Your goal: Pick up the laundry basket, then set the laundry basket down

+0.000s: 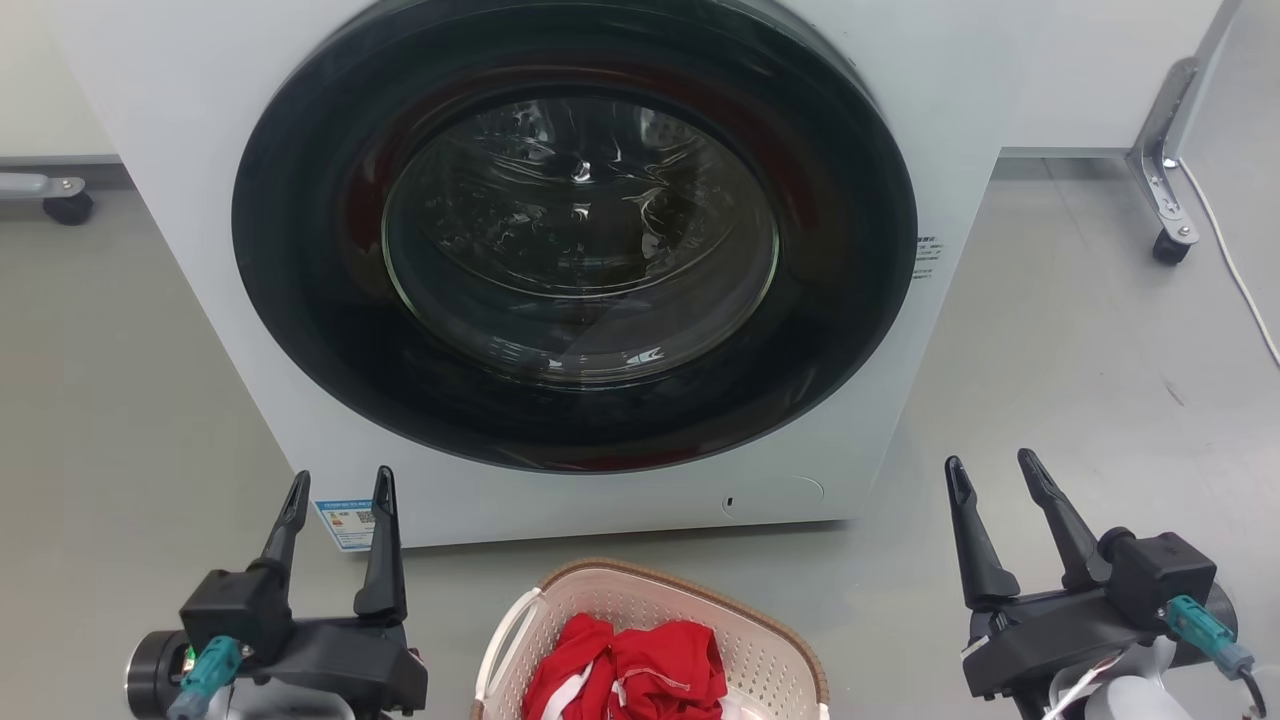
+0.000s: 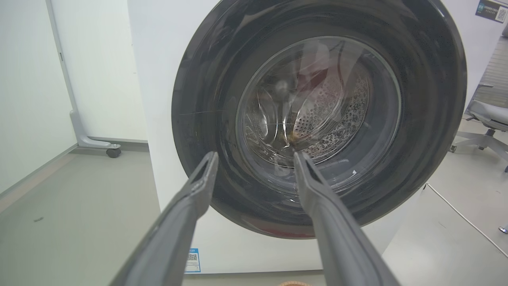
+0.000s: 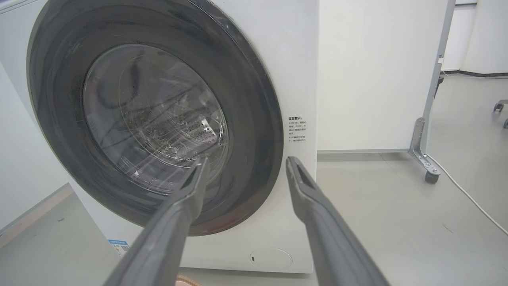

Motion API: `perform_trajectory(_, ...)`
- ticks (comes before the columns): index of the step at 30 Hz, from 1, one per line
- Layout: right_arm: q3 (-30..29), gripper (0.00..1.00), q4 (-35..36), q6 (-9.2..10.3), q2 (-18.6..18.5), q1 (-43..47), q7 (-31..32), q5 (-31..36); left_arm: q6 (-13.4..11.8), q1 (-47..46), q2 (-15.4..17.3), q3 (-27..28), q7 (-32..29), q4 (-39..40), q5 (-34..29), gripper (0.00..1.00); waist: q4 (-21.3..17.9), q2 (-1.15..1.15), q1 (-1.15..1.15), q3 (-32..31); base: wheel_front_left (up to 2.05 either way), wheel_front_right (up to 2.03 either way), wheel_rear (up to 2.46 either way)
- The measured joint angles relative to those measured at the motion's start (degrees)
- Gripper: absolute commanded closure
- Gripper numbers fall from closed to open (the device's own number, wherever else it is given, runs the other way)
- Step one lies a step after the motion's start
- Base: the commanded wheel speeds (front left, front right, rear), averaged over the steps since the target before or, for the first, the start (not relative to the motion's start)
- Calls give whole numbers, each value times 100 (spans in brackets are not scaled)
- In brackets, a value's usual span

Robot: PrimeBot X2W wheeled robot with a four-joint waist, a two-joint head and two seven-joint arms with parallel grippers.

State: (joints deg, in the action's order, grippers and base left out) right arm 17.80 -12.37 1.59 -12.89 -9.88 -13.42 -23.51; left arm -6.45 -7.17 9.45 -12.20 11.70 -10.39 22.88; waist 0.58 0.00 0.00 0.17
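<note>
The laundry basket point(image 1: 760, 650) sits on the floor at the bottom centre of the head view, in front of the washer: cream perforated walls, brown woven-look rim, a white handle on its left side. Red and white clothes point(image 1: 625, 670) lie inside it. My left gripper point(image 1: 340, 485) stands open to the basket's left, fingers pointing at the washer, nothing between them. My right gripper point(image 1: 995, 470) stands open to the basket's right, also empty. A sliver of brown rim point(image 2: 293, 283) shows at the bottom of the left wrist view, and another sliver point(image 3: 184, 280) in the right wrist view.
A white front-loading washer point(image 1: 200, 300) with a large dark round door point(image 1: 575, 235), shut, stands right behind the basket. Wheeled panel feet stand at the far left point(image 1: 65, 205) and far right point(image 1: 1170, 245). A white cable point(image 1: 1240, 285) runs along the right floor. An office chair point(image 2: 490, 115) stands to the right.
</note>
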Motion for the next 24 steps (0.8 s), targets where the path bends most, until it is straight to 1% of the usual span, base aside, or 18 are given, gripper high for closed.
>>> perform_trajectory(5, 65, 0, -11, 68, -14, -10, -87, 286, -62, -2, 10, -58, -1, -2, -304, 0, -1, 0, 0, -3, 0, 0, 0)
perform_trajectory(24, -51, 0, -133, 69, 0, -6, -87, 276, -62, -3, -7, -24, -161, -62, -305, 0, -18, 0, 0, -2, 0, 0, 0)
